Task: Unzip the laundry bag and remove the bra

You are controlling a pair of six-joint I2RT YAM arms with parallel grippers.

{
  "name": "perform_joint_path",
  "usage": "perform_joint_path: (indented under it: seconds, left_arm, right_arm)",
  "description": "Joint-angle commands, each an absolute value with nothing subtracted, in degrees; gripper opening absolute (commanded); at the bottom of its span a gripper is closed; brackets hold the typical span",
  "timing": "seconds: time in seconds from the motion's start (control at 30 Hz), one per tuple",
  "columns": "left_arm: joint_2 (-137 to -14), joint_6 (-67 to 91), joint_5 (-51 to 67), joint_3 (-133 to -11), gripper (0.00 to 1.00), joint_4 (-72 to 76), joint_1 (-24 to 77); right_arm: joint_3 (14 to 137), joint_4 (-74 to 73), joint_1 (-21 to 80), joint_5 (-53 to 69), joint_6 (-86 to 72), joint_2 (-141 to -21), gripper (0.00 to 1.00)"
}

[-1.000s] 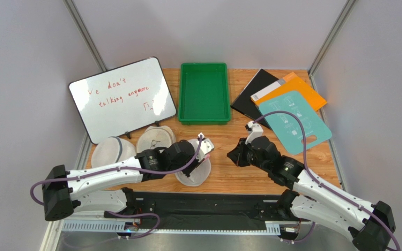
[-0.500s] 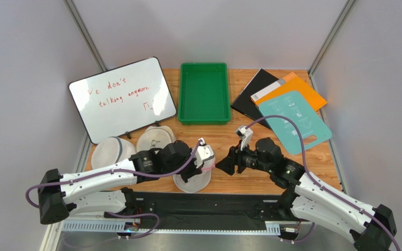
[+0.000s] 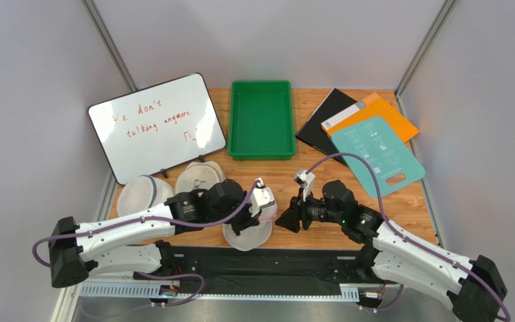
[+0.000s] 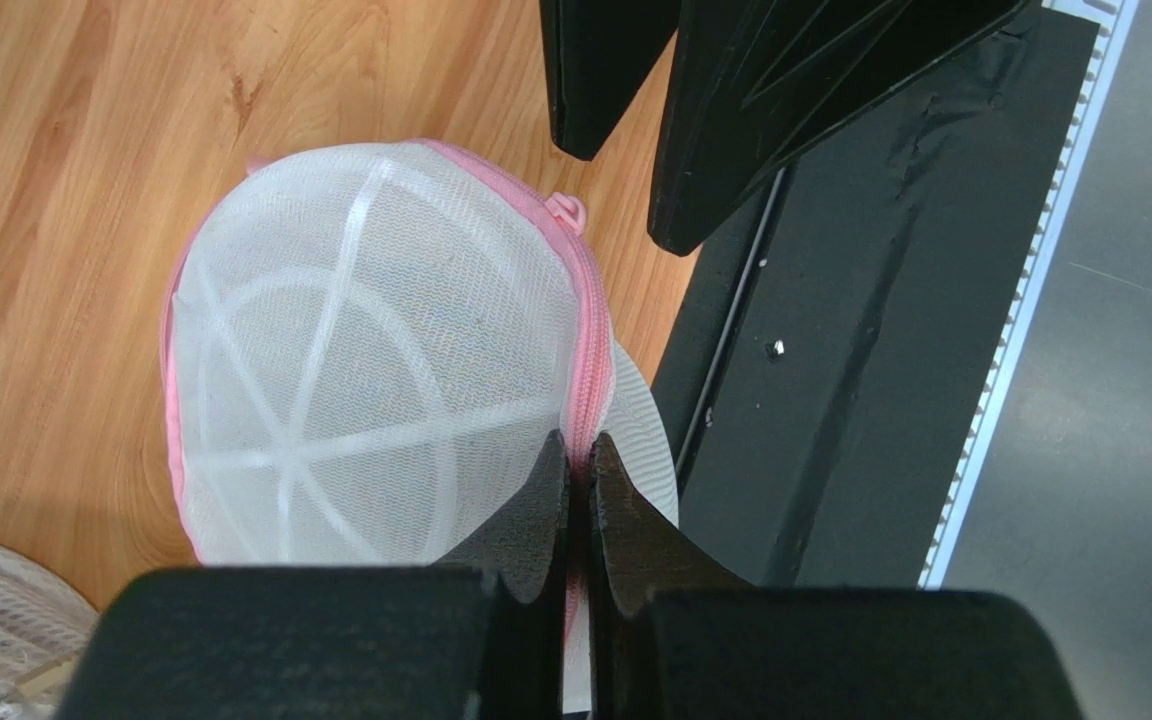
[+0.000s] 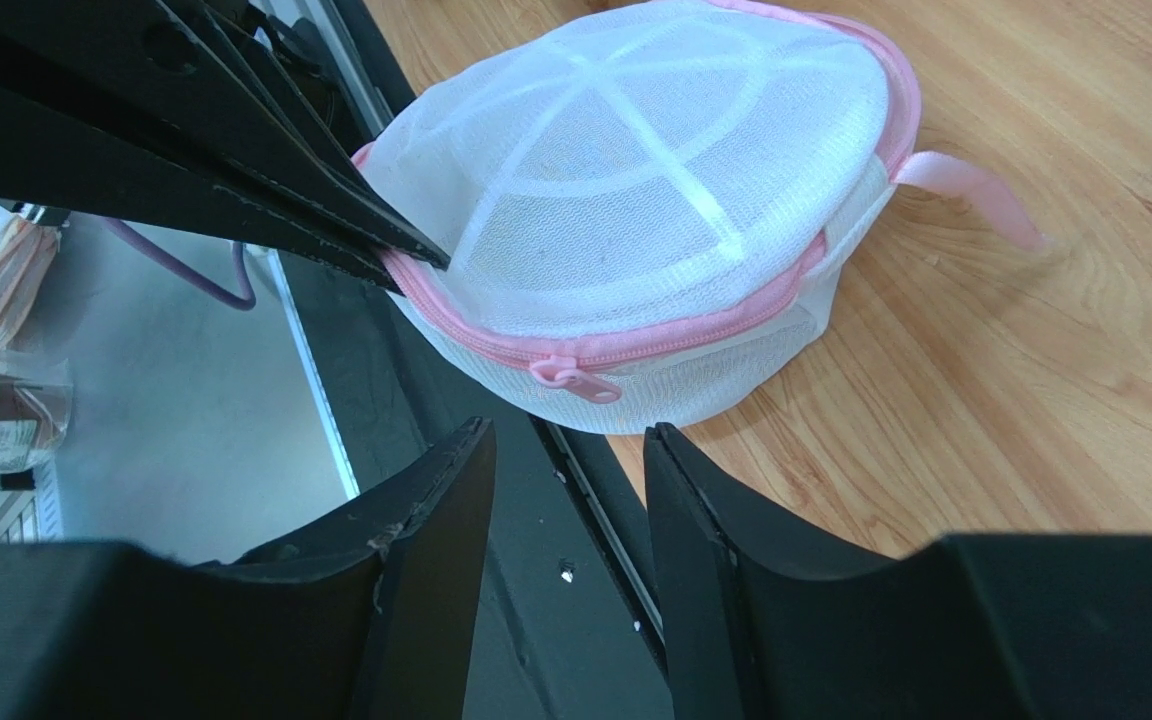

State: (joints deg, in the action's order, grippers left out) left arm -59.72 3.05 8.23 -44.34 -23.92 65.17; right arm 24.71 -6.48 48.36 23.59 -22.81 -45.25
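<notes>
Pink-trimmed white mesh laundry bag (image 3: 248,233) sits at the near edge of the wooden table (image 3: 408,208), hanging partly over the black strip (image 3: 273,260). Left gripper (image 4: 579,444) is pinched tight on the pink zipper seam at the bag's rim. Right gripper (image 5: 567,438) has its jaws apart, just beside the zipper pull (image 5: 575,375) but not touching it. The zip looks closed.
</notes>
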Motion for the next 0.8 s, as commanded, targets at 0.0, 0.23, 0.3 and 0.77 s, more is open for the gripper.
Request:
perform_joint_path:
  seconds: [0.0,0.23,0.3,0.77]
  left_arm:
    - [-58.54,1.93,9.49,-46.85,0.00,-23.90,65.21]
    - [-58.45,1.76,10.28,-46.85,0.00,-23.91,65.21]
    - [-58.36,1.76,10.55,-46.93,0.00,-23.82,65.21]
    - [-57.48,1.67,10.46,-46.67,0.00,-23.73,65.21]
  right_arm:
    - [24.44,-0.54,48.87,25.66,-20.92,-47.28,0.46]
    - [23.91,3.86,49.13,25.49,-20.57,-49.13,0.46]
    - [23.91,4.74,49.22,25.40,-20.57,-49.66,0.47]
    - [22.94,7.82,49.92,24.17,-20.57,-53.26,0.31]
